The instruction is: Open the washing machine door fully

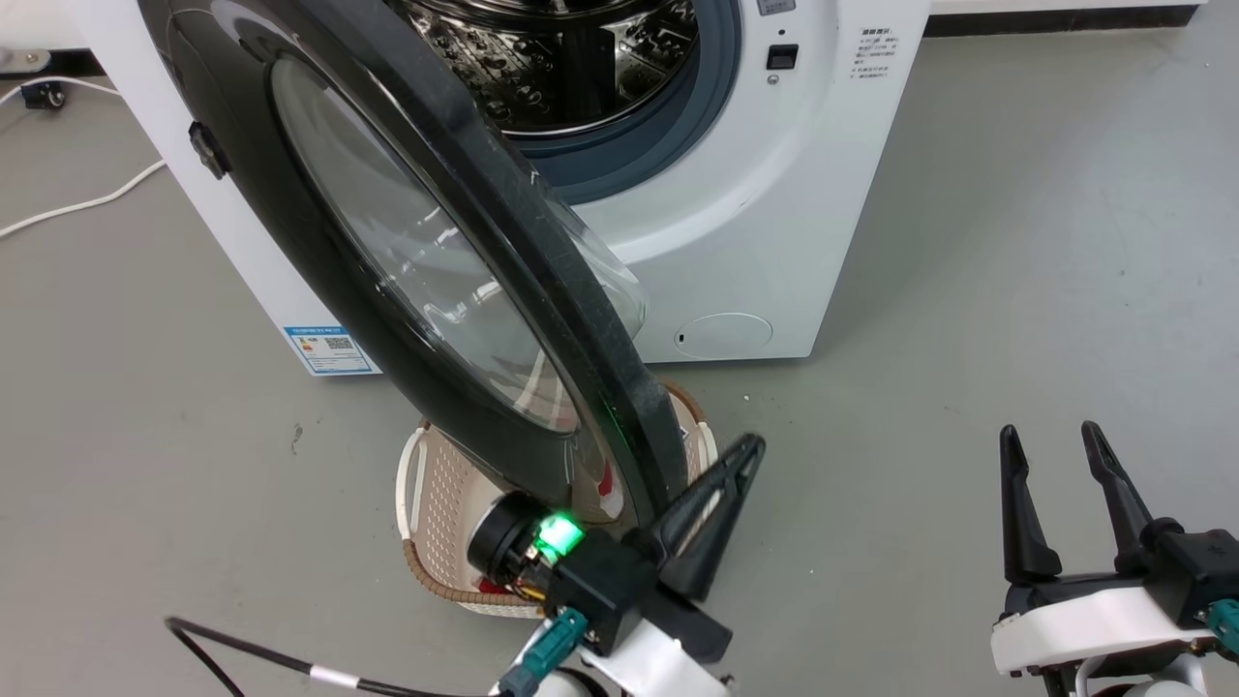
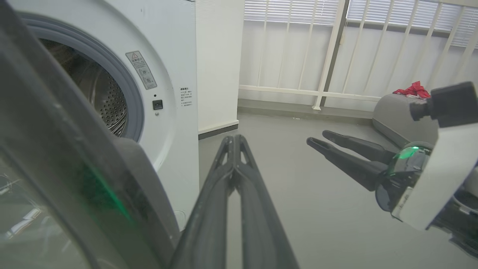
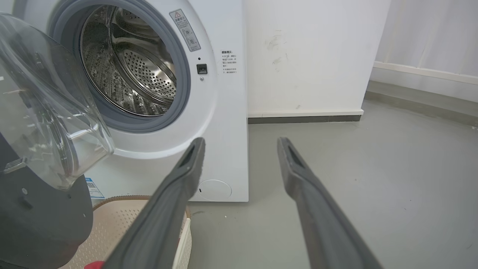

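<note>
The left gripper (image 1: 745, 453) has its jaws clenched tip to tip with nothing between them. The washing machine door (image 1: 416, 271) stands immediately to their left, its wide black rim running up past the jaws' outer side; whether finger and rim actually touch cannot be told. The door is swung well out from the washing machine (image 1: 774, 223) and turned nearly edge-on to the head camera, its clear domed glass bulging toward the machine. In the left wrist view the door (image 2: 56, 157) looms close on the left of the closed jaws with a green glint on its rim, and the machine's white front (image 2: 175, 93) sits ahead of the jaws and a little left. Beyond the jaw tips the open mouth shows the perforated steel drum (image 1: 561, 68), ringed by the grey-blue gasket (image 1: 678, 136). Under the door's lower edge, left of the left jaws, a pale woven laundry basket (image 1: 426, 503) rests on the grey floor (image 1: 1016, 242). The right gripper (image 1: 1051, 436) hovers well to the right of the left one, its jaws released, spread wide and holding nothing, pointing toward the machine's right edge. In the right wrist view the drum (image 3: 130, 63) lies ahead and left of those open jaws, the door (image 3: 48, 112) is farther left, the basket (image 3: 123, 224) is low beside the left jaw, and the round flap (image 3: 214, 189) shows low on the machine between the two jaws.
</note>
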You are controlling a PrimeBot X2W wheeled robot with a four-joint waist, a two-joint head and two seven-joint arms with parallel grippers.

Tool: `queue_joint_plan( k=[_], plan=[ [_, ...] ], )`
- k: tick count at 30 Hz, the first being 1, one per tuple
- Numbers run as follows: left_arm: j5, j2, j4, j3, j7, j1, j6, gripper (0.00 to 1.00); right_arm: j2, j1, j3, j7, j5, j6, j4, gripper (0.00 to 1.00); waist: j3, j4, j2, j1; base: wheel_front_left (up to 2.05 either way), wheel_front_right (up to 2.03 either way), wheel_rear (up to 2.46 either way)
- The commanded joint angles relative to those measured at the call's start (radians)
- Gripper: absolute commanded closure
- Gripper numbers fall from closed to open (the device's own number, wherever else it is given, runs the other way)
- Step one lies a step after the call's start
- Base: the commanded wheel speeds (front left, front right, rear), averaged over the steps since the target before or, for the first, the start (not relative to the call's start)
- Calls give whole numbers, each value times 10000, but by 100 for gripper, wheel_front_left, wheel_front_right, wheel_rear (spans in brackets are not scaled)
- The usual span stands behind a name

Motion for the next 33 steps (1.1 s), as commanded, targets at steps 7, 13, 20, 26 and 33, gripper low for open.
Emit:
queue_joint_plan(
  k=[7,13,20,26,33],
  plan=[
    [-281,-183,607,77,-257,-702,260,100,29,-210,65,-65,100,-7,193,0,26,-88,-1,0,0,0,0],
    [-465,-242,1090,244,-334,-999,551,100,28,-306,155,-84,193,-7,317,0,72,-201,-1,0,0,0,0],
    [-664,-68,1357,633,-259,-891,950,100,29,-271,150,-130,255,-7,441,0,53,-243,-1,0,0,0,0],
    [-604,195,993,760,-88,-371,1334,100,28,-184,182,-141,268,-7,570,0,-123,-233,-1,0,0,0,0],
    [-497,644,-97,871,261,574,1911,100,29,-7,66,-136,274,-7,675,0,-352,-34,-1,0,0,0,0]
  ],
)
